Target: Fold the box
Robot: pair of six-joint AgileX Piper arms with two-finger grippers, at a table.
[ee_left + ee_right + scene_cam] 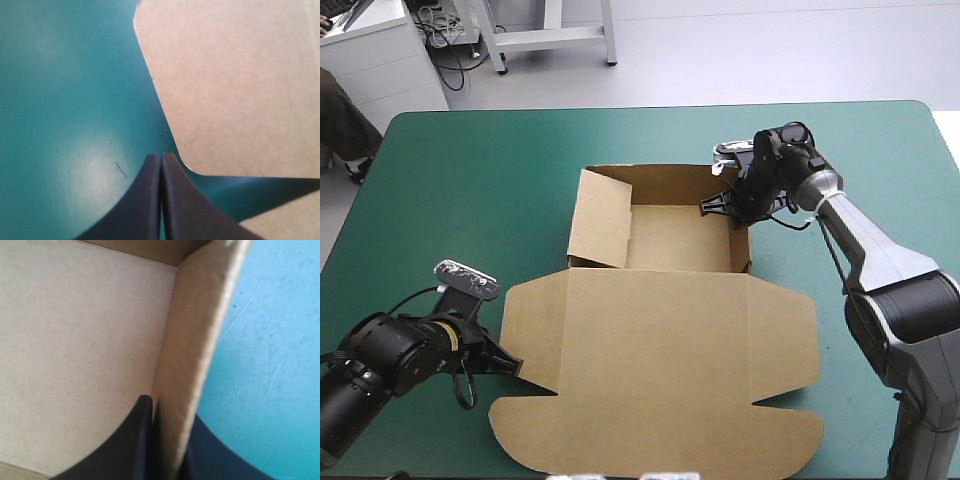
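Note:
The brown box (pixel 660 340) lies mid-table as an open tray (pixel 680 240) with its lid flat toward the near edge. The tray's left wall (pixel 600 220) leans inward. My right gripper (pixel 722 205) sits at the tray's far right corner. In the right wrist view it (pixel 167 422) is closing on the box, the right wall (pixel 195 340) standing between its fingers, one inside and one outside. My left gripper (pixel 525 370) hovers beside the lid's left flap. In the left wrist view it (pixel 161 159) is shut and empty, its tip above the cover just short of the flap (pixel 235 85).
The teal-green cover (pixel 470 190) surrounds the box on the left, far and right sides. The lid's front flaps (pixel 650 440) reach close to the table's near edge. Outside the tray's right wall, cover (pixel 270 365) shows beside my right gripper.

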